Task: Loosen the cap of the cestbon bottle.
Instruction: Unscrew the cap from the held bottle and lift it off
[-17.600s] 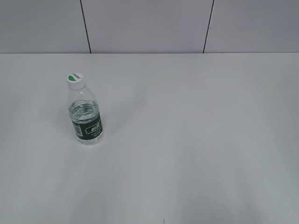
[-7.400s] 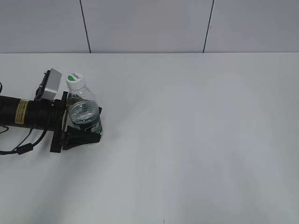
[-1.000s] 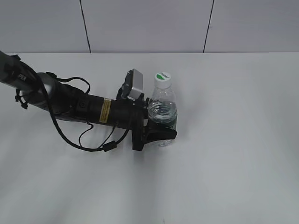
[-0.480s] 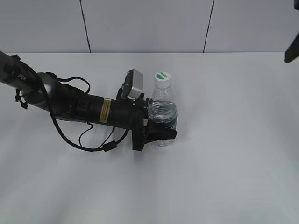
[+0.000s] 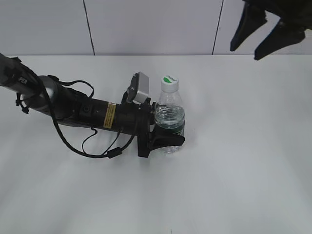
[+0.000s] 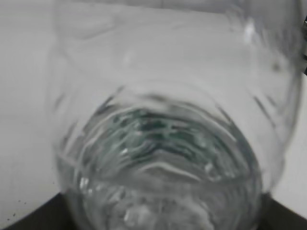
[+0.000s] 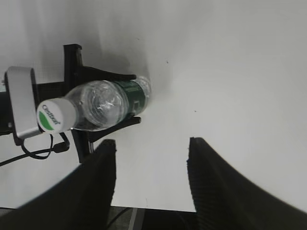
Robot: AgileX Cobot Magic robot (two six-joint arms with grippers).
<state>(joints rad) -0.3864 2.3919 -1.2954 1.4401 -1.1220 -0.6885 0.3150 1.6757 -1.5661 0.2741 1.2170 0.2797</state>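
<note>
The cestbon bottle (image 5: 169, 119) stands upright near the middle of the white table, clear with a dark green label low on its body. Its white cap (image 5: 169, 83) with a green mark sits on top, untouched. My left gripper (image 5: 171, 127) reaches in from the left and is shut on the bottle's lower body, one black finger on each side. The left wrist view is filled by the blurred bottle (image 6: 163, 143). My right gripper (image 5: 245, 52) hangs open high at the upper right, well clear of the cap. From above, the right wrist view shows the bottle (image 7: 108, 103), the cap (image 7: 56, 115) and my open right gripper (image 7: 151, 141).
The left arm (image 5: 73, 109) lies low across the table's left half, with a loose cable loop (image 5: 97, 148) beside it. A silver camera block (image 5: 141, 87) sits close to the left of the cap. The table's back edge (image 5: 273, 55) meets a panelled wall.
My right gripper has come into the exterior view from the upper right corner and moved leftward, jaws open. The bottle and the left arm have moved toward the middle of the table.
</note>
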